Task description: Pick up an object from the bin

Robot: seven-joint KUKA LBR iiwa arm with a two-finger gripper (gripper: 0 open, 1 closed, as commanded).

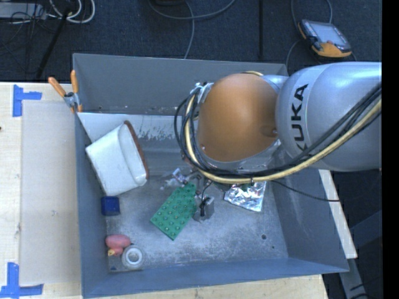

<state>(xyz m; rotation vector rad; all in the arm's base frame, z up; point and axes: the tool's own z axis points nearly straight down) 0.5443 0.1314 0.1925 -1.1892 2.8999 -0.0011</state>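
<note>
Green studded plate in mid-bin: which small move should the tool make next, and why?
The tool hangs beside the right edge of the green plate, which lies flat on the bin floor, with crumpled foil close on the other side. Descending here might only nudge the plate, so probably a slight shift left in the view, over that edge.

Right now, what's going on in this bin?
A KUKA arm reaches into the grey bin from the right, its orange wrist cover over the middle. The gripper is down at the right edge of a flat green studded plate, with crumpled foil just beyond. The plate seems to lie on the floor, not lifted. A white tub on its side and a blue cube lie further left.
</note>
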